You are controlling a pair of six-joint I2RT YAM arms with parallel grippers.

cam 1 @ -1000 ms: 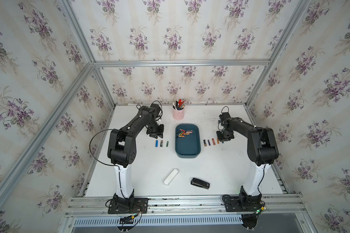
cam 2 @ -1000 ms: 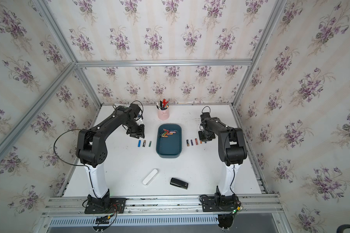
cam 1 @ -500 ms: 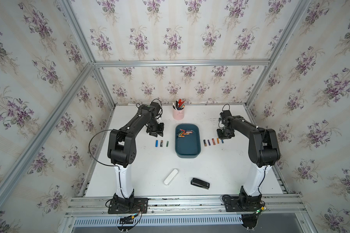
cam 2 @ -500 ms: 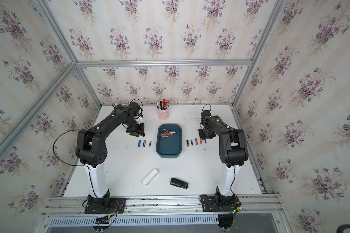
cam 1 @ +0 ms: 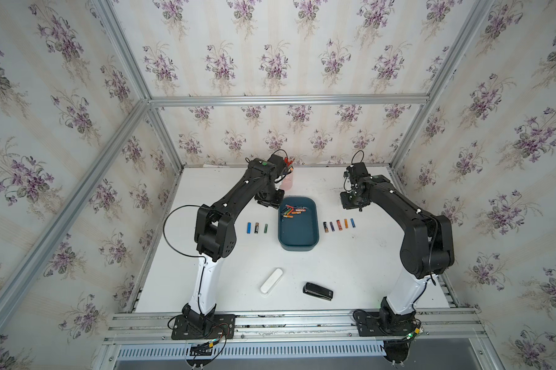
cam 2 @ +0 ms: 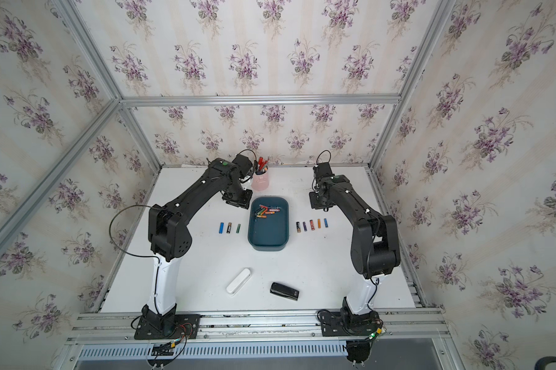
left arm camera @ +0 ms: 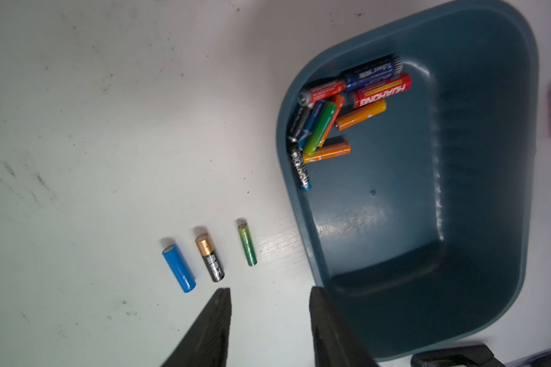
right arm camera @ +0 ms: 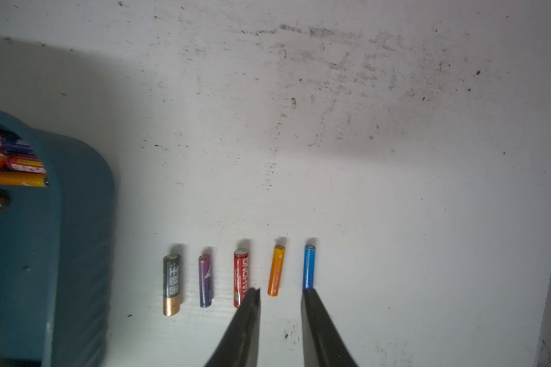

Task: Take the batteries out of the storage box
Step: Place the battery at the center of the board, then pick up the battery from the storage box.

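after the right gripper (right arm camera: 281,290) dropped its blue battery (right arm camera: 309,265), it and left gripper (left arm camera: 270,289) sit part-open, empty; box's (cam 1: 299,248) 11 o'clock pile (cam 1: 292,211) remains.

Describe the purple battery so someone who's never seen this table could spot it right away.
Find the central teal tray. On its right-arm side lie five batteries in a row; the purple battery is second from the tray, between a black-and-gold battery and a red battery. It is the only purple one in that row.

You had a pink pen cup (cam 2: 259,183) at the far edge of the white surface (cam 2: 206,253), with a white oblong case (cam 2: 238,281) near a black stapler (cam 2: 284,291) toward the front.
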